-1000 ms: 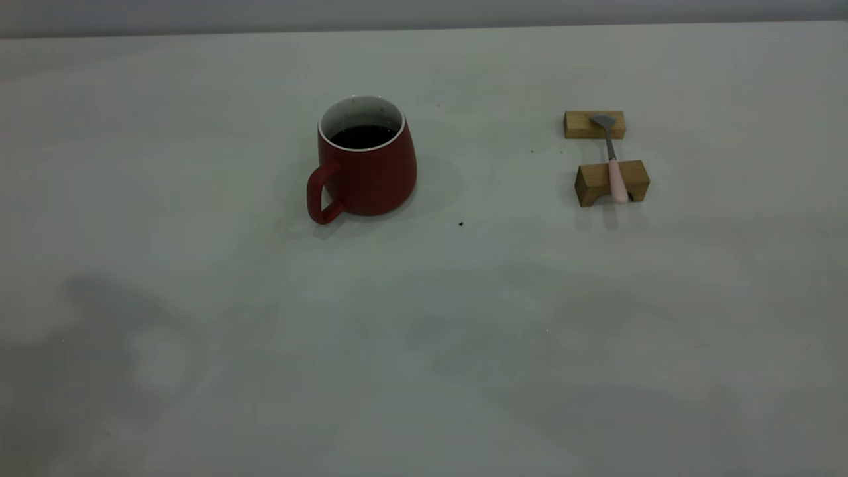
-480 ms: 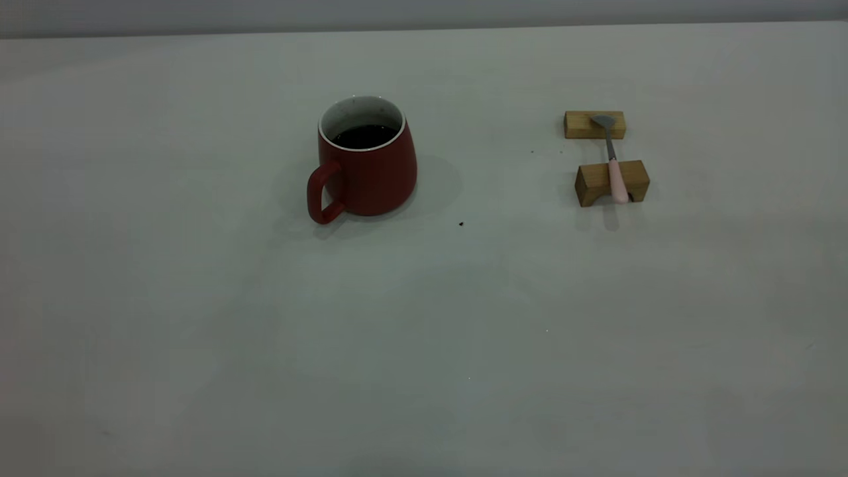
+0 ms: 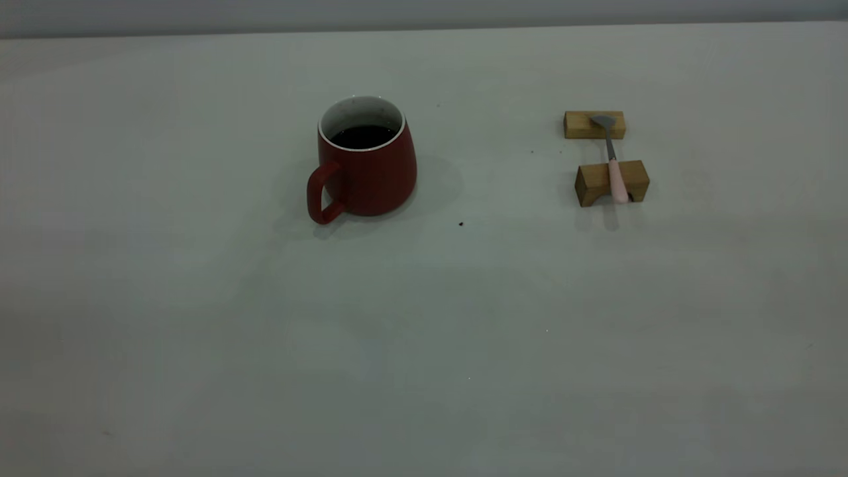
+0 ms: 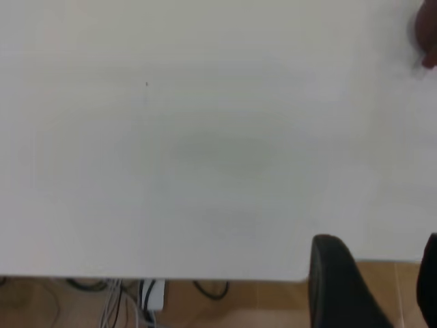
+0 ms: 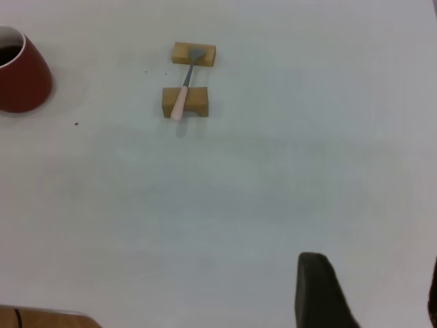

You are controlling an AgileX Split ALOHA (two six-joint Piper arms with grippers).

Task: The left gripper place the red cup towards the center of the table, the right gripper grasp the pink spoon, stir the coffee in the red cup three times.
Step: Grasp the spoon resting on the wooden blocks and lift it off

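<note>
both grippers hang back at the near edge of the table (image 3: 199, 344), fingers spread: left gripper (image 4: 372, 283), right gripper (image 5: 365, 290). farther off stands one red cup (image 3: 366, 162), upright, coffee (image 3: 363, 136) inside, handle toward the near left. well apart to its right, one pink spoon (image 3: 611, 159) lies across two wooden blocks (image 3: 611, 182), with bare tabletop between it and the grippers.

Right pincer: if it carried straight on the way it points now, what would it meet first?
Probably nothing but the bare table. In its wrist view the right pincer has only open tabletop ahead; the pink spoon on its wooden blocks and the red cup sit off to one side. Depth is unclear.
</note>
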